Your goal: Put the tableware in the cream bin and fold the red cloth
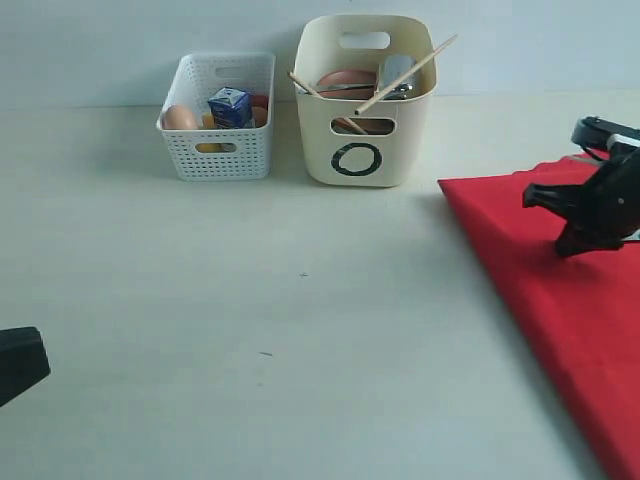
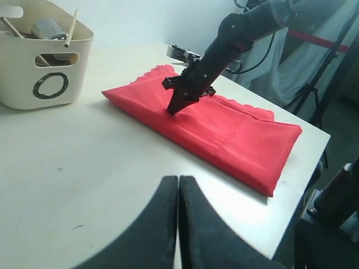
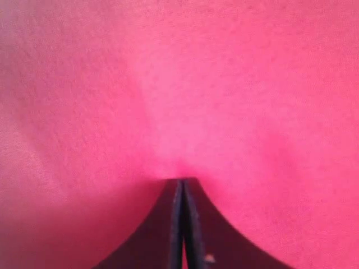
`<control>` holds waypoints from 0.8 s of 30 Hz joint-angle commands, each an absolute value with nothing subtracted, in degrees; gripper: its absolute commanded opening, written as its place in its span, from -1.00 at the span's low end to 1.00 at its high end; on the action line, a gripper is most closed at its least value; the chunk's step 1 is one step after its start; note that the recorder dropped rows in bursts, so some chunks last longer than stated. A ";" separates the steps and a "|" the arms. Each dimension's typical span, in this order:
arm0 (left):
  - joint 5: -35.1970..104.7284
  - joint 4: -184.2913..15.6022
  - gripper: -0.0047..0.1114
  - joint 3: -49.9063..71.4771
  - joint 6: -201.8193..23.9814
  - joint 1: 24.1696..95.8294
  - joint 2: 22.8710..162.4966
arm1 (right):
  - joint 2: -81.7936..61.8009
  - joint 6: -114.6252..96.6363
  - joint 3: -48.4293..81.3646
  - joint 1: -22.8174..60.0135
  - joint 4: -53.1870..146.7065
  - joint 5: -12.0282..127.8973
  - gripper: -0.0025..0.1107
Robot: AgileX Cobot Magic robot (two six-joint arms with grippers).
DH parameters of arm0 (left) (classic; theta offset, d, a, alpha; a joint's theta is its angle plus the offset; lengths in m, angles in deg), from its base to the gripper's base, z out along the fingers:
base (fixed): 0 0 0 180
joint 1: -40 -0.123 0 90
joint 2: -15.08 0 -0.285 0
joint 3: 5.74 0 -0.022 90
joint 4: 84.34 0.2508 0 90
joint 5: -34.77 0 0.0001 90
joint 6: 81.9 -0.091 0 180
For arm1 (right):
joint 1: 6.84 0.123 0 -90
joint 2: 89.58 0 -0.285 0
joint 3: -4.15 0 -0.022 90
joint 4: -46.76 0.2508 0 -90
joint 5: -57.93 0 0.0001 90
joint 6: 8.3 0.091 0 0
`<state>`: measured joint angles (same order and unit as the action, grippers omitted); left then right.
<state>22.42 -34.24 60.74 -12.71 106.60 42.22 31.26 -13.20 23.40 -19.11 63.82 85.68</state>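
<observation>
Because the right wrist view is filled edge to edge with the large, bright red cloth (image 3: 252,84), you get no hem, fold or surface from it. It shows only the black right fingers (image 3: 168,213), pressed together with their tips sunk in the fabric. The fabric puckers toward the tips, but they are closed on nothing.

In your exterior view the red cloth (image 1: 560,320) lies at the right of the frame on the pale surface (image 1: 300,330), cut off by the right and bottom edges and well apart from both bins. The left wrist view shows it whole: a long, flat, doubled rectangle with its scalloped edge along the far side.

Your left arm (image 1: 15,365) is only a black corner at the lower left edge of the exterior view. The left fingers (image 2: 165,213) are closed tight on nothing, over bare surface.

At top centre stands the tall, smooth cream bin (image 1: 320,130) with a black "O" mark. Two thin wooden chopsticks (image 1: 405,75) slant out over its rim. A shiny steel cup (image 1: 396,70) and a round brown plate (image 1: 345,78) peek above it, and its wall hides everything else inside. Just to its left is a white perforated basket (image 1: 215,160) holding a blue milk carton (image 1: 230,105) and a brown egg (image 1: 180,118). Its other contents are hard to make out.
</observation>
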 commanded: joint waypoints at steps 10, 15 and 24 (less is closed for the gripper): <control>22.98 -34.01 -0.88 60.84 -12.58 106.55 41.97 | 19.91 -3.09 25.12 -20.34 48.90 92.38 -0.96; 23.31 -34.01 -0.88 60.84 -12.58 106.55 41.97 | 27.12 -0.54 25.51 -19.80 48.88 87.23 -0.96; 24.03 -34.01 -0.88 60.84 -12.72 106.55 41.97 | 42.18 -6.78 10.97 -16.81 61.74 83.62 -0.96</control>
<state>23.33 -34.24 60.86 -12.71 106.60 42.22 36.09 -5.63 15.50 -17.41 58.65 83.29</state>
